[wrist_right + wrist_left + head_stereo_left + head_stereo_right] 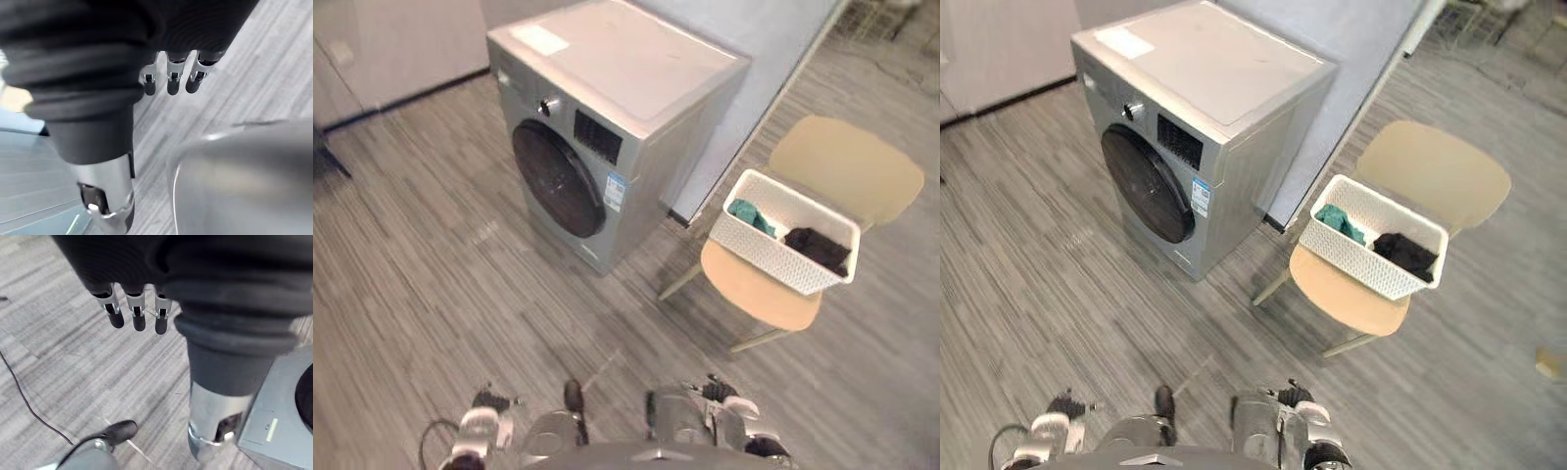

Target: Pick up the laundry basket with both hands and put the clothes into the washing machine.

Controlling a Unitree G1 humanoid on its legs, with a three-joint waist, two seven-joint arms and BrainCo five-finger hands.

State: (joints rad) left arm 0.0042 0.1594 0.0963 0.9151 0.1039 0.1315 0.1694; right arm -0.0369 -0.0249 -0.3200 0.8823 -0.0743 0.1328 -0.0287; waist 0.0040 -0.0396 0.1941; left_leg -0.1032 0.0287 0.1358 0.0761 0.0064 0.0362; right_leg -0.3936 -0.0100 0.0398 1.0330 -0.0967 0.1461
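Bright even indoor light; soft shadow under chair (pixel 759 294); washing machine (pixel 626 59) top glary.

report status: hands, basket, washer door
Hands open, empty: left hand, right hand. On beige chair: white laundry basket, teal garment and black garment inside. In the way: washing machine door, shut.

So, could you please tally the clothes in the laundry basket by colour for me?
Teal garment: 1
Black garment: 1
Total: 2, both lying in the white laundry basket on the chair.
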